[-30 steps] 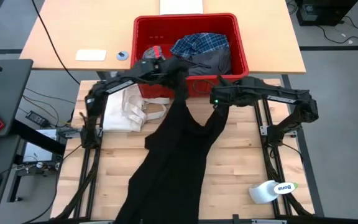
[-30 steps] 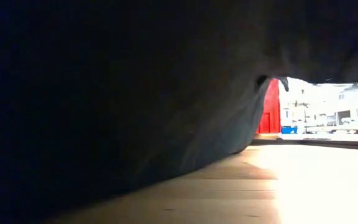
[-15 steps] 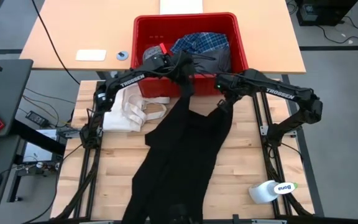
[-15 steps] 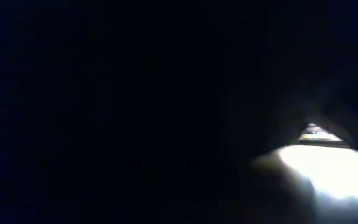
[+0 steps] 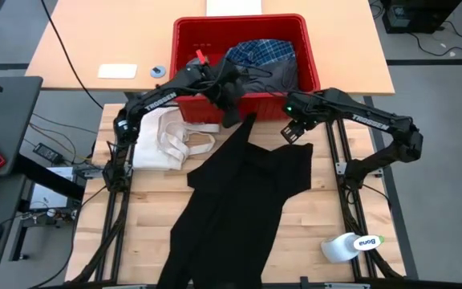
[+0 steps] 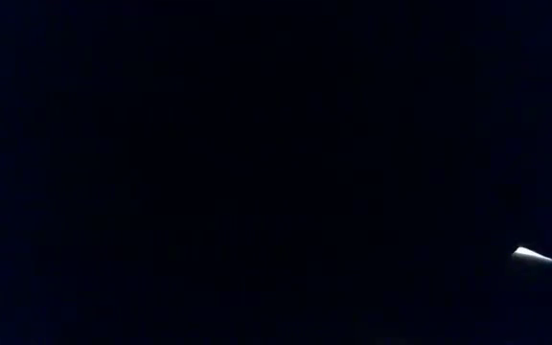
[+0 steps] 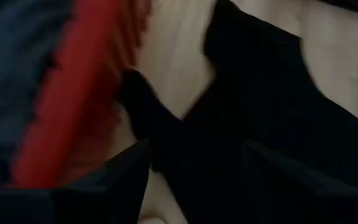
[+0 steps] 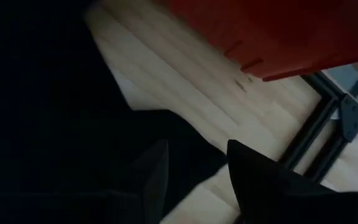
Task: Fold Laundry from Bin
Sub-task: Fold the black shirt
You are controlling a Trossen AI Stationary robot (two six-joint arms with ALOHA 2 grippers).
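The large black garment [image 5: 239, 193] lies spread down the middle of the table, its far end just short of the red bin [image 5: 315, 72]. The bin holds the plaid shirt [image 5: 259, 54] and a dark grey garment [image 5: 275, 79]. My left gripper [image 5: 231, 111] hovers open over the garment's far left corner [image 7: 160, 124], by the bin's near wall [image 7: 73, 93]. Over the far right corner [image 8: 166, 124], my right gripper [image 5: 295, 132] is open too. Nothing sits between either pair of fingers. In the low view, black cloth [image 6: 257, 172] covers almost everything.
A cream-white cloth with strap loops [image 5: 167, 140] lies left of the black garment. A white bottle [image 5: 351, 245] lies at the near right of the table. Behind the bin, a light wooden desk [image 5: 351, 56] carries a white card [image 5: 117, 71].
Both grippers have opened and let go of the black garment. Its two far corners, held up a second ago as narrow strips, have dropped and spread on the table. My right gripper has stayed over much the same spot. The falling cloth has covered the low view.
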